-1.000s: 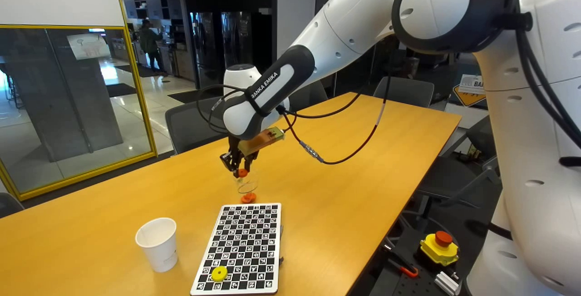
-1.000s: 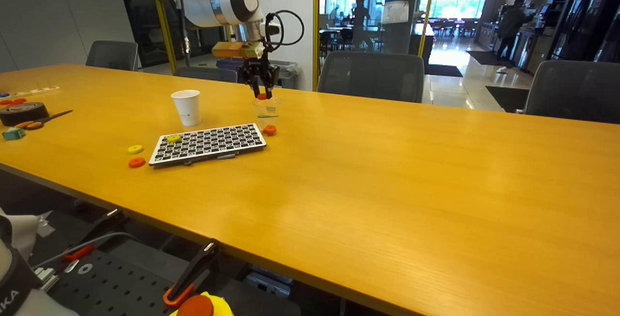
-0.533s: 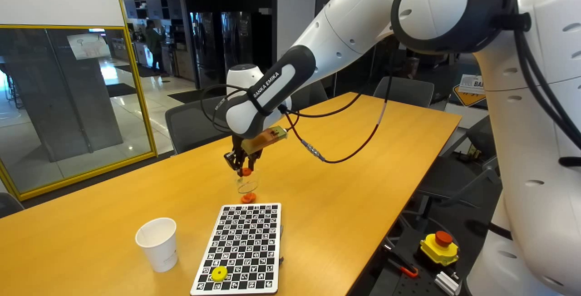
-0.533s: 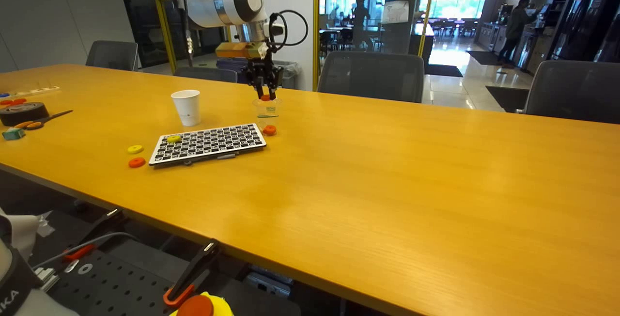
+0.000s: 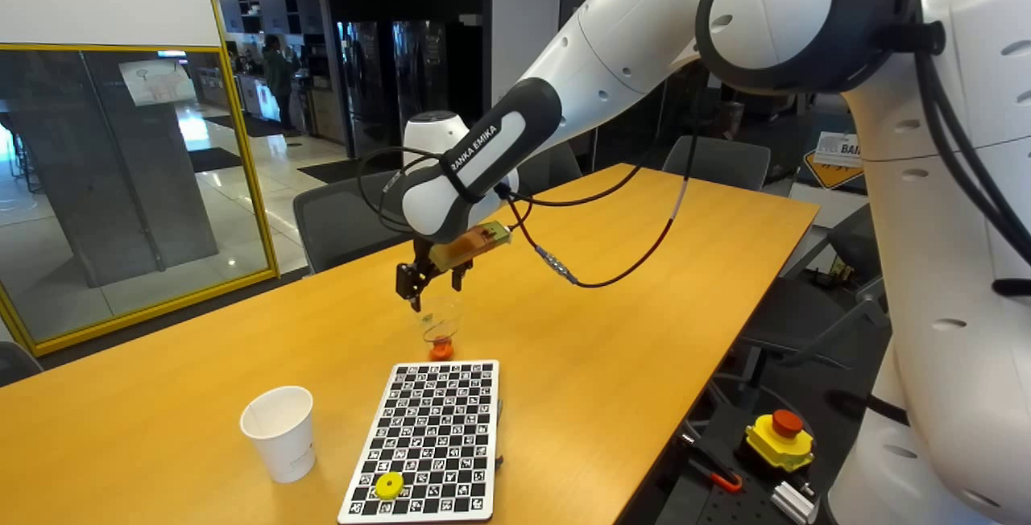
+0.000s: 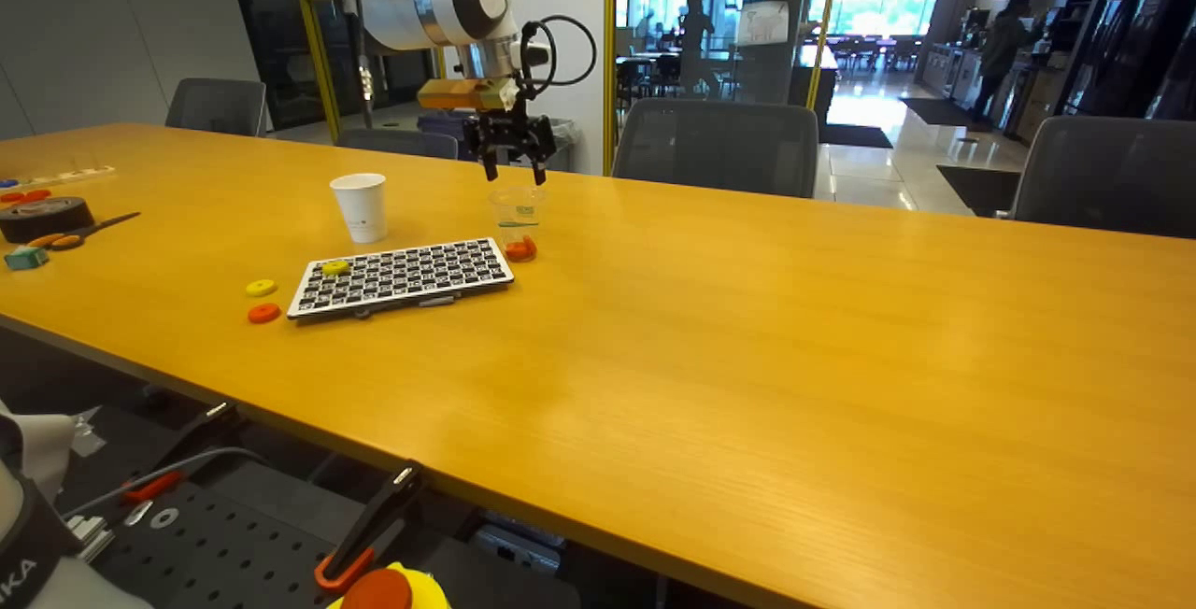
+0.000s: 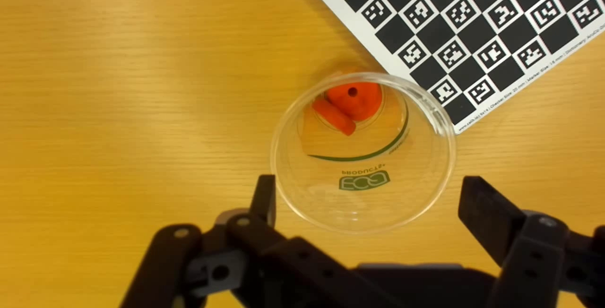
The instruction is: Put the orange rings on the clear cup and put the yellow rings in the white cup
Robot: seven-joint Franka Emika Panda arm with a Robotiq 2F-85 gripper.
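My gripper (image 7: 368, 186) hangs just above the clear cup (image 7: 401, 168), fingers spread wide to either side of its rim and nothing between them. At the bottom of that cup are orange rings (image 7: 361, 100), one lying flat and another leaning against it. Another orange ring (image 6: 263, 313) rests on the table beside the checkered board. One yellow ring (image 5: 390, 485) lies on the board, and a second yellow ring (image 6: 261, 288) is on the table near the loose orange one. The white cup (image 5: 278, 432) stands upright by the board; its bottom inside is hidden.
The checkered board (image 5: 435, 428) lies close to the clear cup. Farther along the table in an exterior view are black tape (image 6: 45, 218), scissors (image 6: 89, 232), a small green block (image 6: 26, 258), red pieces (image 6: 37, 195) and a pegged strip (image 6: 70, 177).
My gripper shifted slightly to the right in both exterior views, then opened. The orange ring it held above the clear cup has dropped in among the others.
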